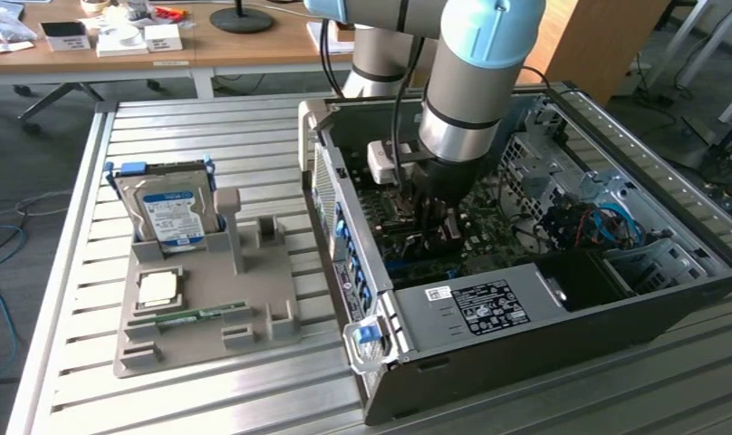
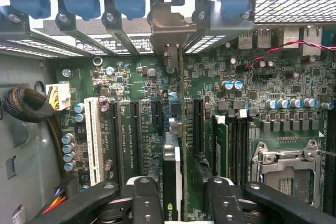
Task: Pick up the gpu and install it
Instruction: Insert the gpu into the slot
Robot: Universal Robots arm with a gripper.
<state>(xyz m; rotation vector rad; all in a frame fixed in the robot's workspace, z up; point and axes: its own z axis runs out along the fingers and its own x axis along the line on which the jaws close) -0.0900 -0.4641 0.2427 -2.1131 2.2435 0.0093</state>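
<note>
Silver metal slats make up the table (image 1: 209, 136), and a big open computer case (image 1: 656, 317) sits on it. Inside the case the robot's gripper (image 2: 176, 195) reaches down over the green board (image 2: 131, 85). Its two black fingers (image 2: 144, 200) are partly spread and stand on either side of the gpu (image 2: 172, 166). The gpu stands on its thin edge, right in the middle of the gripper, lined up with a long black slot (image 2: 198, 121), its silver end bracket (image 2: 167, 24) up at the case wall.

Slatted metal bench (image 1: 197, 127) carries open computer case (image 1: 547, 353) on exterior view's right, grey parts holder (image 1: 209, 308) on left.
</note>
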